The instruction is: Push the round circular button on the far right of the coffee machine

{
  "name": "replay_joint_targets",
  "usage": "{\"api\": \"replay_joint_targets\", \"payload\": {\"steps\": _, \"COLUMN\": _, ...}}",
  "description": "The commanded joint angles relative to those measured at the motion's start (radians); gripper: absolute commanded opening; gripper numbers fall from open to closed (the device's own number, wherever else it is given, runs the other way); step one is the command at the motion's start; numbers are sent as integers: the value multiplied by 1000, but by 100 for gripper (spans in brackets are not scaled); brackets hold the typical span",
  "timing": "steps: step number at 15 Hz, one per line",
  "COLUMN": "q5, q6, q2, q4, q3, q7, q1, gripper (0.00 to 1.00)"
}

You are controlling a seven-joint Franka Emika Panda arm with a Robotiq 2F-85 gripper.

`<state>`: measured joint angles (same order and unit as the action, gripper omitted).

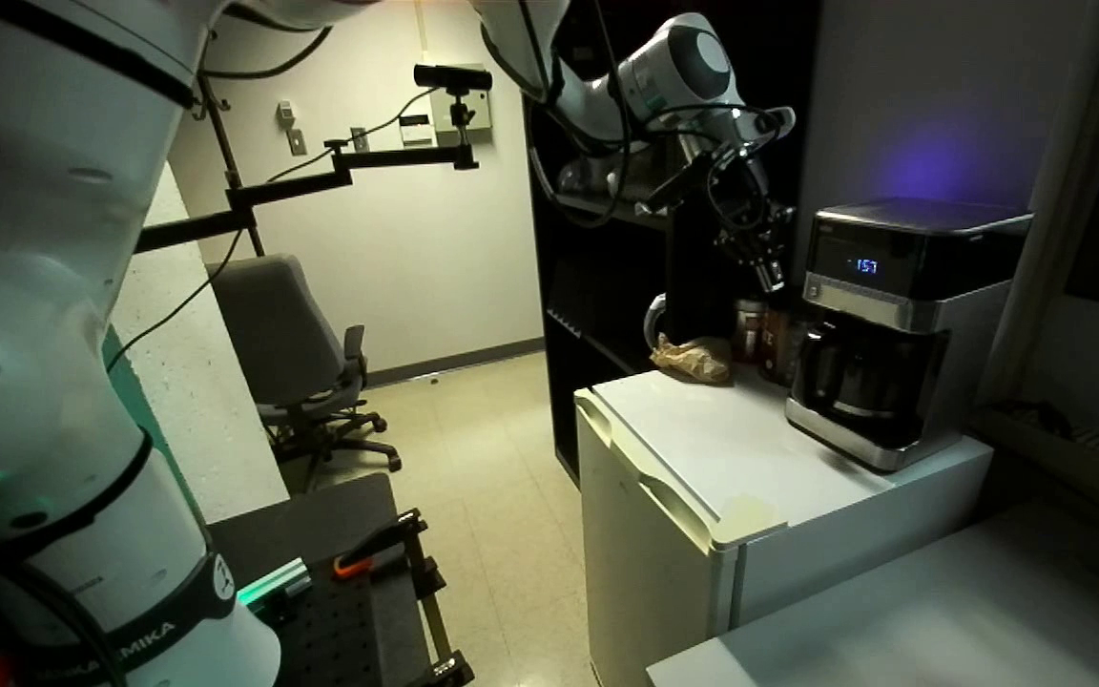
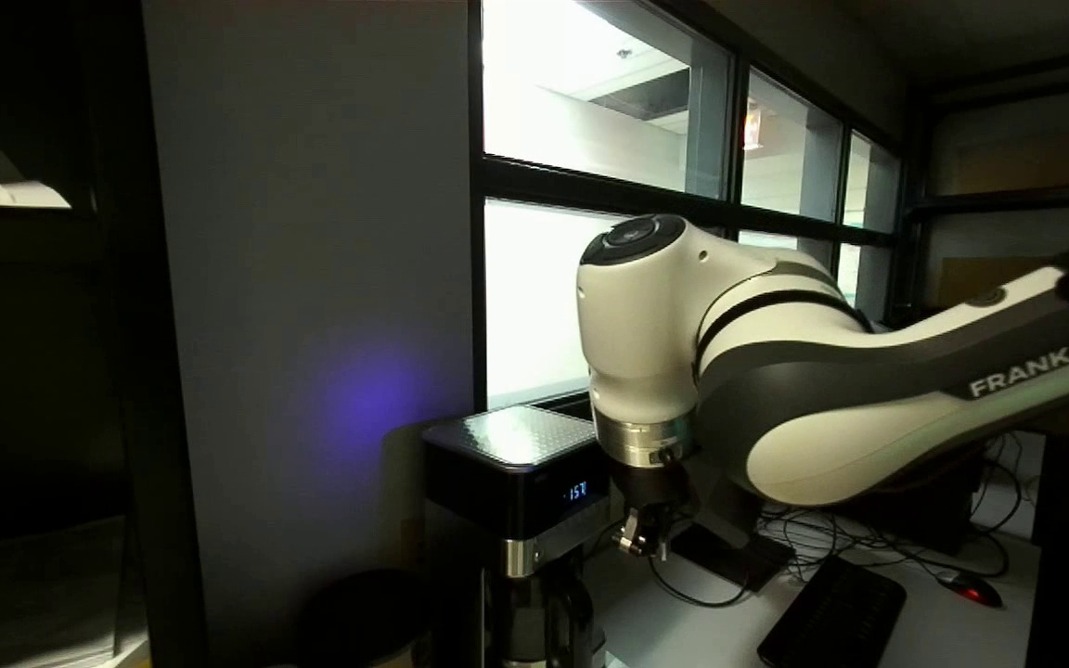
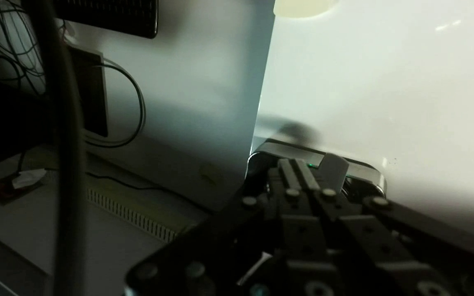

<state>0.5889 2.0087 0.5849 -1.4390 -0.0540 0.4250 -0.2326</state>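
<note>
The silver-and-black coffee machine (image 1: pixel 969 258) stands on a white fridge top; it also shows in an exterior view (image 2: pixel 507 501). Its dark front panel shows blue lit digits, with a silver band below. A small round mark (image 1: pixel 814 291) is at the band's left end; the far-right button cannot be made out. The dark carafe (image 1: pixel 869 382) sits below. My gripper (image 1: pixel 774 281) points down in front of the machine, apparently apart from it; it also shows in an exterior view (image 2: pixel 643 547). In the wrist view the fingertips (image 3: pixel 298 162) are together and empty, above the machine's base (image 3: pixel 360 168).
The white fridge top (image 1: pixel 731 439) bears a crumpled brown bag (image 1: pixel 693 361) and jars (image 1: pixel 750 329) beside the machine. A lower white table (image 1: pixel 912 611) adjoins it, with a keyboard (image 2: pixel 831 612), a mouse (image 2: pixel 969 586) and loose cables. A wall stands behind the machine.
</note>
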Motion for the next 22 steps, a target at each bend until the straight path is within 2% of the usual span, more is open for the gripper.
{"api": "replay_joint_targets", "payload": {"steps": 1, "q5": -31, "q6": -46, "q2": 122, "q4": 184, "q3": 38, "q7": -55, "q1": -41, "gripper": 0}}
{"api": "replay_joint_targets", "payload": {"steps": 14, "q5": -123, "q6": -155, "q2": 363, "q4": 534, "q3": 104, "q7": -150, "q1": -83, "gripper": 0}}
{"api": "replay_joint_targets", "payload": {"steps": 19, "q5": -132, "q6": -130, "q2": 422, "q4": 614, "q3": 123, "q7": -176, "q1": -88, "gripper": 0}}
{"api": "replay_joint_targets", "payload": {"steps": 20, "q5": -109, "q6": -128, "q2": 427, "q4": 618, "q3": 96, "q7": -173, "q1": -72, "gripper": 0}}
{"api": "replay_joint_targets", "payload": {"steps": 22, "q5": -111, "q6": -112, "q2": 439, "q4": 632, "q3": 92, "q7": -177, "q1": -69, "gripper": 0}}
